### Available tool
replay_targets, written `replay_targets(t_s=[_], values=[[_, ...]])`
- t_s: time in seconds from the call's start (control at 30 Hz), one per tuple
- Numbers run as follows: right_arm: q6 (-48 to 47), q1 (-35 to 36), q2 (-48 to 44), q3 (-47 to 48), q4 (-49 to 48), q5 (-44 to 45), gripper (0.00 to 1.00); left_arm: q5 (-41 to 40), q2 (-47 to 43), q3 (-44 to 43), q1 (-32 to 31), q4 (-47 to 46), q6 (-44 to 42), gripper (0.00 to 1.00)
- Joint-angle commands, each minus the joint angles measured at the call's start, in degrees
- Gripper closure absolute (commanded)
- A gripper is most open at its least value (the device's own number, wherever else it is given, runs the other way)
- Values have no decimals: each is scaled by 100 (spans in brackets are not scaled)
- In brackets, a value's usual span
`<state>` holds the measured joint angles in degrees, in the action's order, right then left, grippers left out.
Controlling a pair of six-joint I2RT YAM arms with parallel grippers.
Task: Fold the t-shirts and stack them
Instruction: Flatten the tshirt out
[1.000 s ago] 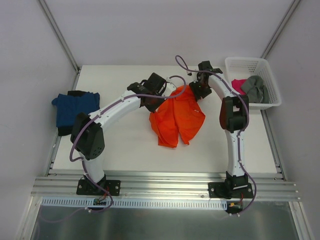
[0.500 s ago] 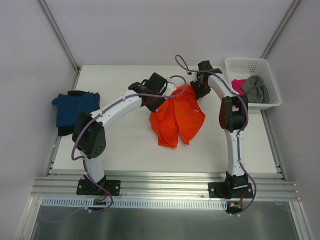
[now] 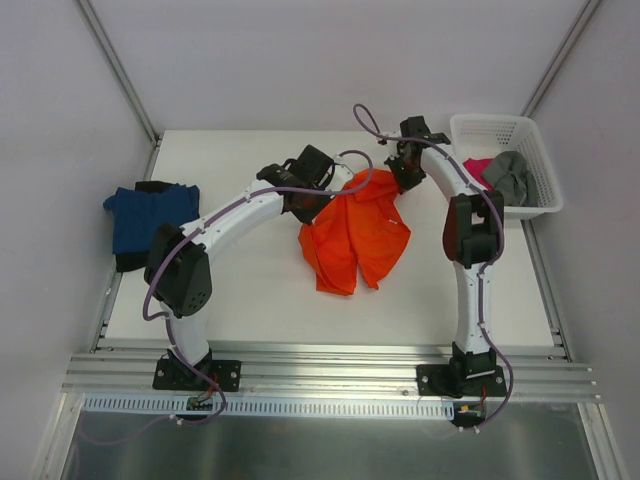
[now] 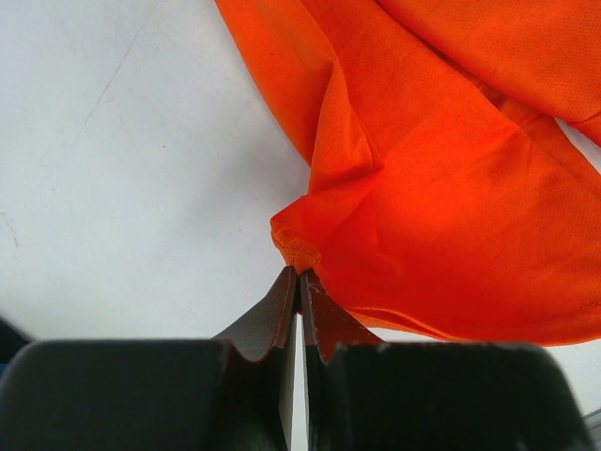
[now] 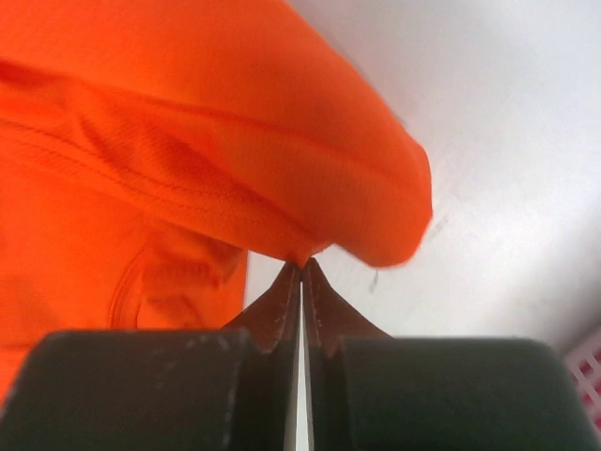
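While both arms reach over the table, the left gripper is clenched on a bunched edge of the orange t-shirt, and the right gripper is clenched on a fold at the shirt's far edge, each w/ cloth pinched at the fingertips. The orange t-shirt lies crumpled approx. mid-table, btwn the two grippers. The dark blue t-shirt sits on the black t-shirt at the table's left edge; the magenta t-shirt and grey t-shirt lie in the white basket at the far right corner.
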<state>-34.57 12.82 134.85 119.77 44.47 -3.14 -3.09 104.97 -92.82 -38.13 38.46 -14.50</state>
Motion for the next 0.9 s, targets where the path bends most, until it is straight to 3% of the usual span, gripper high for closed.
replay_targets(t_s=[0.0,0.33,0.67,0.87], values=[[20,-86,-1282,-198,211,85,99,-51,-73,-149,104,30,-26,100],[-147,-104,-2611,-296,150,270,99,-560,-73,-755,832,-242,-544,100],[-331,-131,-3201,320,-8,559,99,-833,33,-2530,1703,-901,-1852,100],[-665,-131,-4026,-5,-114,1033,99,-588,-783,-1778,1835,-1612,-2504,100]])
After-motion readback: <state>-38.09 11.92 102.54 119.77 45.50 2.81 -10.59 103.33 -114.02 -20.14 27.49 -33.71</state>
